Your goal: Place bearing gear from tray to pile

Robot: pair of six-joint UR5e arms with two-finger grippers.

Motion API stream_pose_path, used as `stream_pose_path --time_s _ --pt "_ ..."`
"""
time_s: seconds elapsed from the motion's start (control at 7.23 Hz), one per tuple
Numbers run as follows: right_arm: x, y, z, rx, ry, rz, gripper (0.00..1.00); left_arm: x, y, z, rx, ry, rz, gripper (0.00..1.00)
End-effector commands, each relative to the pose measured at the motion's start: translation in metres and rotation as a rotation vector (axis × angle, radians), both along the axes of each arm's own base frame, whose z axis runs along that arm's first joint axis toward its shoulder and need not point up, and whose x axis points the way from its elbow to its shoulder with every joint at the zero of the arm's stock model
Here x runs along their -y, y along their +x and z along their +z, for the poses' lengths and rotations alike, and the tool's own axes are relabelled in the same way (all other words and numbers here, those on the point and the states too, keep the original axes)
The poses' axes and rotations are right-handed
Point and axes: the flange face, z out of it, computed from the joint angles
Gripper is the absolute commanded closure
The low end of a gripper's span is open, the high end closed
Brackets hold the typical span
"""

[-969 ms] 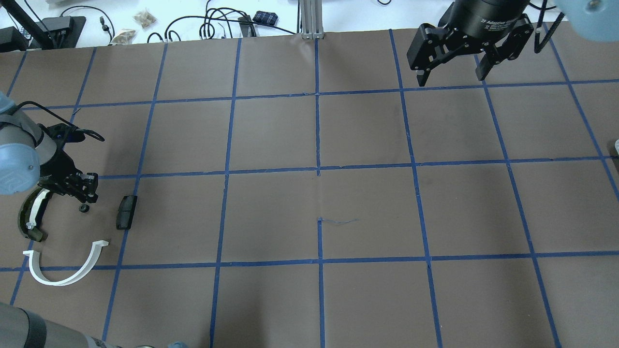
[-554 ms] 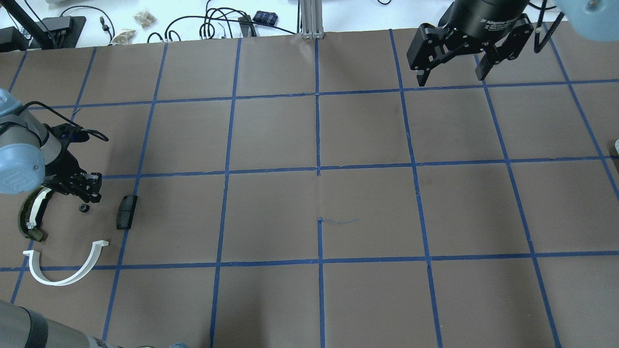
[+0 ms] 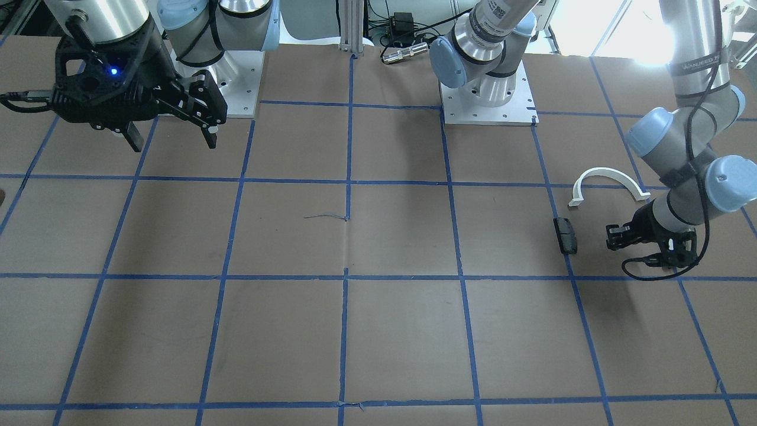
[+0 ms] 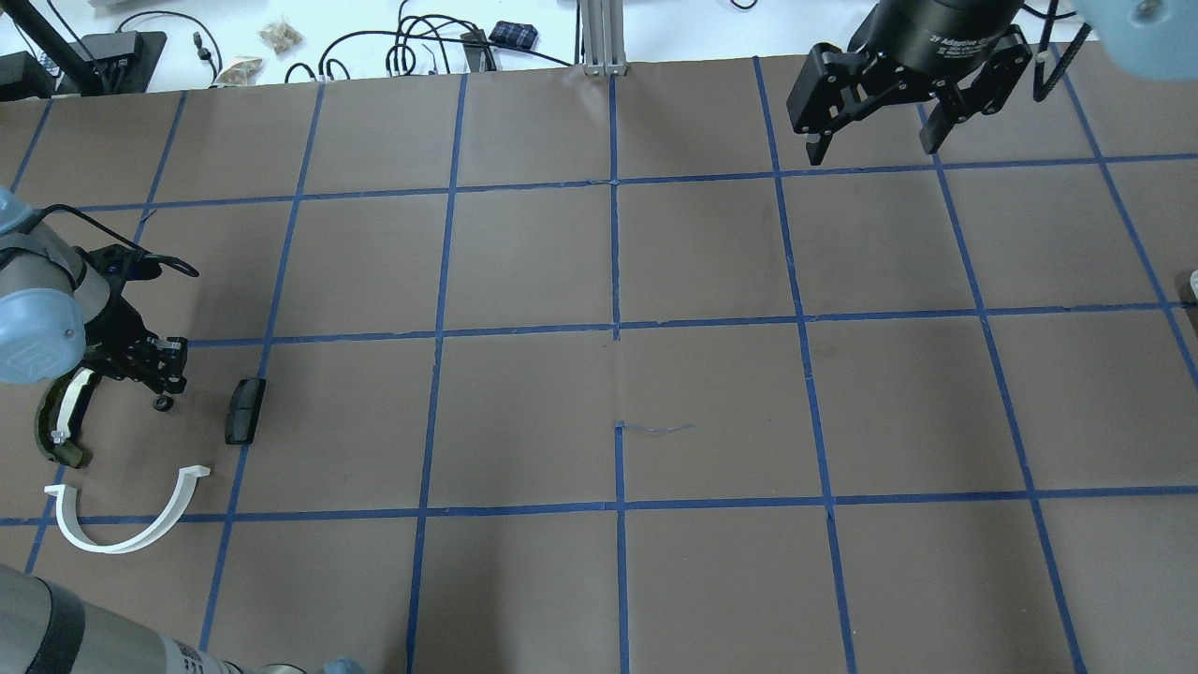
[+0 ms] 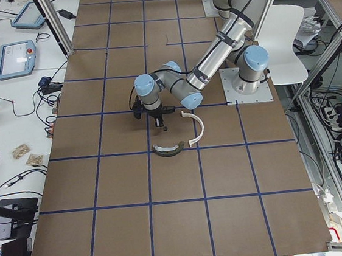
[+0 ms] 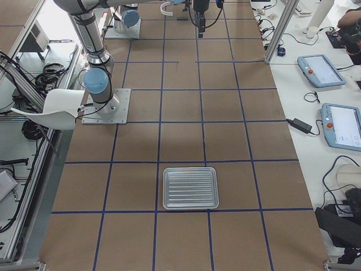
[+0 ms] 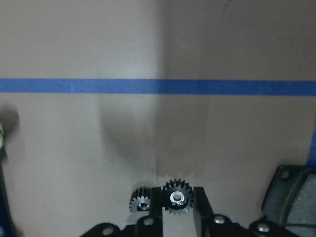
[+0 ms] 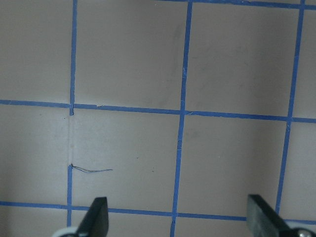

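My left gripper (image 4: pixel 168 377) hangs low over the pile at the table's left end. In the left wrist view it (image 7: pixel 177 203) is shut on a small black bearing gear (image 7: pixel 176 196). A second gear (image 7: pixel 140 199) lies on the paper just beside the fingers, and it also shows in the overhead view (image 4: pixel 162 404). The pile holds a white half-ring arc (image 4: pixel 122 546), a dark olive curved piece with a white strip (image 4: pixel 51 421) and a black block (image 4: pixel 243 410). The ribbed metal tray (image 6: pixel 190 169) lies at the table's other end with nothing in it. My right gripper (image 4: pixel 875 150) is open and empty, held high.
The table is brown paper with a blue tape grid (image 4: pixel 616 328). Cables and small bags (image 4: pixel 281 36) lie past the far edge. My left arm's elbow (image 3: pixel 724 183) hangs over the pile's outer side.
My left gripper sank slightly, staying over the pile. The gear on the table and the right arm did not move.
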Motion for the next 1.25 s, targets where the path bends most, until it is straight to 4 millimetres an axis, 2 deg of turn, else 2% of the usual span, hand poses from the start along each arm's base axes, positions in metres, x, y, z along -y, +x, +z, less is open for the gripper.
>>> stream_pose_path --time_s 0.0,0.14,0.28,0.42,0.55,0.69,0.83,0.97,1.11 --pt "0.0 0.004 0.002 0.03 -0.009 0.003 0.0 -0.001 0.003 -0.002 0.004 -0.006 0.004 0.38" --pt "0.001 0.004 0.001 0.03 -0.009 0.003 0.0 0.0 0.004 0.006 0.019 -0.029 0.009 0.08" --pt "0.0 0.004 0.001 0.03 -0.009 0.003 0.0 0.002 -0.009 0.024 0.022 -0.034 0.001 0.03" --pt "0.001 0.005 0.001 0.032 -0.014 0.005 0.0 0.001 -0.017 0.039 -0.025 -0.037 0.011 0.03" --pt "0.004 0.005 0.001 0.031 -0.024 0.003 0.0 0.004 -0.04 0.061 -0.081 -0.041 0.012 0.03" --pt "0.004 0.004 0.001 0.032 -0.024 0.003 0.0 0.016 -0.08 0.092 -0.074 -0.05 -0.051 0.0" --pt "0.004 0.004 0.0 0.029 -0.023 0.005 0.0 0.03 -0.129 0.125 -0.047 -0.078 -0.073 0.0" --pt "0.004 0.003 0.0 0.025 -0.022 0.009 0.0 0.036 -0.182 0.16 -0.022 -0.101 -0.028 0.0" --pt "0.004 0.004 0.001 0.031 -0.024 0.002 0.0 0.038 -0.222 0.2 -0.015 -0.105 -0.003 0.0"
